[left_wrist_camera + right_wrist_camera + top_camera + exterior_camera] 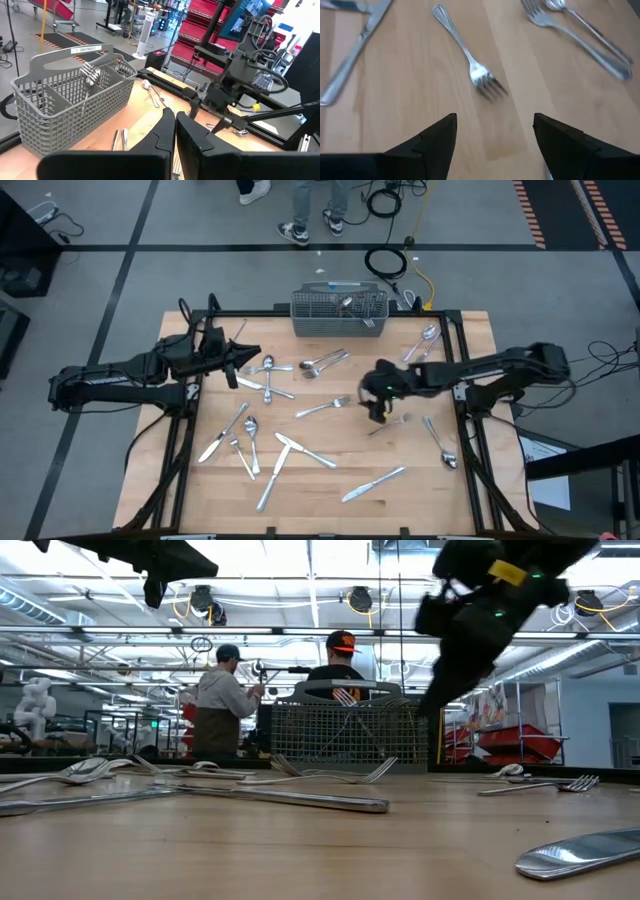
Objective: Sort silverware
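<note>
Silverware (300, 452): forks, spoons, knives scattered flat over the wooden desk (330, 490); a few pcs already standing in the grey mesh basket (339, 314) at the desk's far edge.

- Right hand (377, 409): over mid-desk, fingers (436, 139) spread wide, nothing between them. One fork (465, 52) lies flat on the wood just ahead of the fingertips, tines toward the hand, not touching. A knife (351, 50) to one side of that fork, another fork (575, 37) and a spoon, side by side, to the other. In the low view the hand hangs above the desk, clear of the surface.
- Left hand (243, 366): over the desk's left part, fingers (165, 132) pressed together, holding nothing. Basket is ahead of it, w/ fork tines sticking up from one compartment; two handles lie on the desk close under its fingertips. Crossed spoon and knife (268, 385) just beyond its tip.
- More pcs: spoon pair (425, 342) near the far right corner, behind the right arm; spoon (441, 445) near the right edge; knife (373, 484) toward the near edge.
- Room: two persons (222, 700) standing beyond the basket, backs turned.
</note>
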You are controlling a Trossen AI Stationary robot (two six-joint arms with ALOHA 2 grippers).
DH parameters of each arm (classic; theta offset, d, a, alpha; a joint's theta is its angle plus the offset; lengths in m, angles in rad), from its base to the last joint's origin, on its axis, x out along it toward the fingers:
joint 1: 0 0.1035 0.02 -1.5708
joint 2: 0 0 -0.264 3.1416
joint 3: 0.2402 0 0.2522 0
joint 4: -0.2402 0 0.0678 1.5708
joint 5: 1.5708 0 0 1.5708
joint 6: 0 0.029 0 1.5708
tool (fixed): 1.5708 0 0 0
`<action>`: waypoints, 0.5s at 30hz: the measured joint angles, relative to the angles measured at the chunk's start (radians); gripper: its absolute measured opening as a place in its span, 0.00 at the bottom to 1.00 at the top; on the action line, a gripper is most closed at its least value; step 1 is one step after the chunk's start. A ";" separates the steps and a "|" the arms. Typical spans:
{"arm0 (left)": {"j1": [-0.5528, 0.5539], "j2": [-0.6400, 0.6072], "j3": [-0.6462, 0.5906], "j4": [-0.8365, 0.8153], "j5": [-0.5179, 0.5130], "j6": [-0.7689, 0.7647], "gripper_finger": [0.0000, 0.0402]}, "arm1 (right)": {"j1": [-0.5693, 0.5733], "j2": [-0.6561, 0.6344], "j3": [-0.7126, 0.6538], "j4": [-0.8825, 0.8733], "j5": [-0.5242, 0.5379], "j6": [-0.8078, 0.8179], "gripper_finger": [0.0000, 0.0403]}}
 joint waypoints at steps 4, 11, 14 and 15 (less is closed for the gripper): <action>0.000 0.000 0.000 -0.003 0.000 0.000 0.06 | 0.000 0.143 0.140 -0.006 -0.014 -0.134 0.63; 0.000 0.000 0.000 -0.003 0.000 0.011 0.06 | -0.003 0.340 0.342 -0.009 -0.062 -0.295 0.63; 0.000 0.000 0.000 -0.004 0.000 0.029 0.06 | -0.007 0.401 0.387 -0.012 -0.095 -0.337 0.63; 0.000 0.000 0.000 -0.005 0.000 0.030 0.06 | -0.009 0.420 0.396 -0.012 -0.113 -0.341 0.63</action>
